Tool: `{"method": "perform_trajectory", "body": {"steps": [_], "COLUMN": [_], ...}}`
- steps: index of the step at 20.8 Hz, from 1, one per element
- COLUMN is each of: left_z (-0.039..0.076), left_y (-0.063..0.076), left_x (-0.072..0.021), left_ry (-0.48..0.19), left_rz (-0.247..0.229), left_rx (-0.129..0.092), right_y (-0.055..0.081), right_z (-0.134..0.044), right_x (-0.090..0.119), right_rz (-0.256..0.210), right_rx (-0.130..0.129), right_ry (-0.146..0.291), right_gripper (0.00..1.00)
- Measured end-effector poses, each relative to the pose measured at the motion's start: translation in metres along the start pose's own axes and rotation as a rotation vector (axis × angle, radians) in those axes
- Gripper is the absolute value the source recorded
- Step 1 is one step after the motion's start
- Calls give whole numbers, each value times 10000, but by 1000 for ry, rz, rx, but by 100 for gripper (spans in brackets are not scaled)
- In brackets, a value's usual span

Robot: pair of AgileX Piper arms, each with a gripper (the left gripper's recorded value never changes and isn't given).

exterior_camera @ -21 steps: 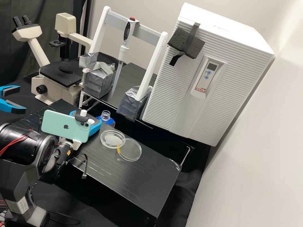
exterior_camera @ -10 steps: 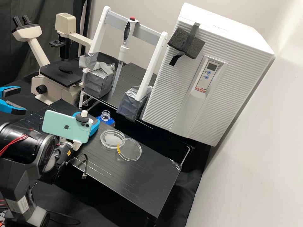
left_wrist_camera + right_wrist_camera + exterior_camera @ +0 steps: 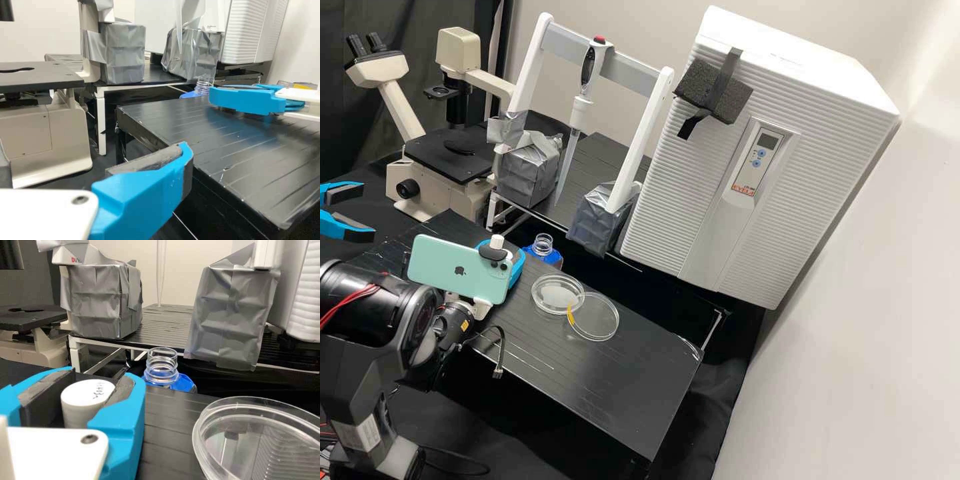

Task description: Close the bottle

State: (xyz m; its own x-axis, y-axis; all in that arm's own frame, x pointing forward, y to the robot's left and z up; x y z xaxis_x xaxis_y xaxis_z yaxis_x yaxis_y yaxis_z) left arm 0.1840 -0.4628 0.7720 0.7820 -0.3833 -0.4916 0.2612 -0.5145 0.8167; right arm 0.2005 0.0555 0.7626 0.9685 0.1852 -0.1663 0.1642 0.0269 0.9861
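The open bottle [image 3: 161, 362] is clear with a threaded neck and a blue label, and it stands at the back edge of the low black table [image 3: 607, 373]. In the high view the bottle [image 3: 543, 245] is just right of my right gripper [image 3: 501, 259]. That right gripper [image 3: 87, 382] is shut on a white cap [image 3: 87, 402], a short way in front of the bottle and about level with its neck. My left gripper [image 3: 340, 210] hangs open off the table's left end, its fingers wide apart. From there one of its blue fingers [image 3: 145, 195] shows, with the bottle [image 3: 202, 86] farther off.
Two clear petri dishes [image 3: 575, 305] lie on the table right of the bottle, one close to my right gripper [image 3: 260, 440]. Behind stand a pipette rack on taped grey blocks [image 3: 527, 163], a microscope [image 3: 420, 153] and a large white ribbed machine [image 3: 753, 153].
My right gripper with the cap has stayed in about the same place. The left gripper has not moved.
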Motion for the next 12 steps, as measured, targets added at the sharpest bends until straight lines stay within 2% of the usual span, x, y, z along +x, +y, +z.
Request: {"method": "perform_trajectory", "body": {"steps": [12], "left_z": [14], "left_y": [-2], "left_x": [5], "left_ry": [-8], "left_rz": [-2], "left_rx": [2], "right_y": [7], "right_z": [-1], "right_x": [-6], "right_rz": [3], "right_rx": [0], "right_ry": [0], "right_gripper": [0]}}
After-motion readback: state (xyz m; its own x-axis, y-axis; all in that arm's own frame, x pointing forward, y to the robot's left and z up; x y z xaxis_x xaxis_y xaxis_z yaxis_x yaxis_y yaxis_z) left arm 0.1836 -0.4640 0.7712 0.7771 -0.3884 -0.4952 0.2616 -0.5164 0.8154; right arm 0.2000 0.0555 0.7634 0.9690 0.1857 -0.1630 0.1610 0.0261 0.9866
